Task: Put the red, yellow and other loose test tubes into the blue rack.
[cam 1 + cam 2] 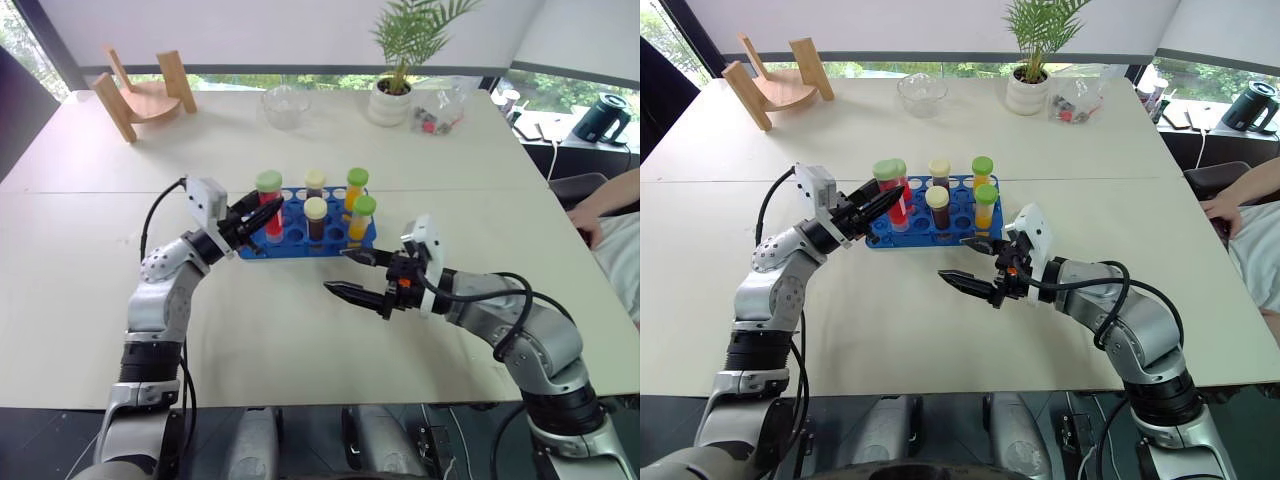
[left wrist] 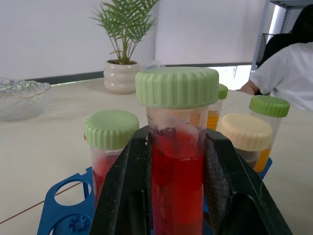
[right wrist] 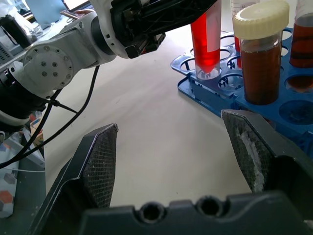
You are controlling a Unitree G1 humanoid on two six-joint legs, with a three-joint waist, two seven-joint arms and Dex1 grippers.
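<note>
My left gripper (image 1: 268, 216) is shut on the red test tube (image 1: 272, 205), which has a pale green cap. The tube stands upright, and its tip (image 3: 207, 68) meets a hole at the left end of the blue rack (image 1: 296, 241). The black fingers (image 2: 126, 196) clamp the tube on both sides. Standing in the rack are another red tube (image 2: 110, 147), two brown ones with cream caps (image 1: 315, 217) and two yellow ones with green caps (image 1: 361, 218). My right gripper (image 1: 340, 272) hovers open and holds nothing, just in front of the rack's right half.
At the table's far side stand a wooden stand (image 1: 146, 95), a glass bowl (image 1: 287, 106), a potted plant (image 1: 394, 95) and a clear bag of small items (image 1: 438, 114). A person's arm (image 1: 605, 205) rests at the right edge, and a kettle (image 1: 603, 118) stands beyond it.
</note>
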